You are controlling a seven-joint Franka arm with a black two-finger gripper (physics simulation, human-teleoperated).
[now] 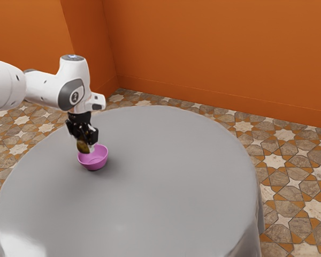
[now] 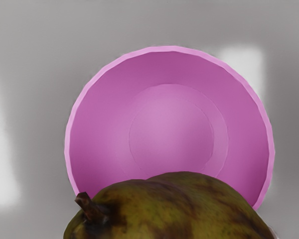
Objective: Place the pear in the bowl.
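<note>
Carry and align: from where I am standing, the white robot arm [image 1: 74, 80] is reaching in from the exterior view's left, and its black two-finger gripper [image 1: 86, 143] is holding the mottled green-brown pear [image 1: 83, 146] aloft at the round pink bowl [image 1: 93, 165]. The bowl is sitting upright on the round table with the smooth grey covering [image 1: 166, 198].

Step in hand: centring the load before release. In the wrist view the pear is overlapping one side of the rim, while most of the hollow is lying uncovered beyond it. The operator should be shifting the hand slightly toward the bowl's middle, then lowering straight down until the pear is nearly meeting the floor of the bowl. Releasing off-centre would be risking a roll over the edge; pressing on the rim could be tipping the bowl. The stem is pointing off to one side, so the long body is needing clearance at both ends.

Claw status: the fingers are standing moderately apart, closed against the pear from two sides. Contact between pear and rim: I cannot tell.
</note>
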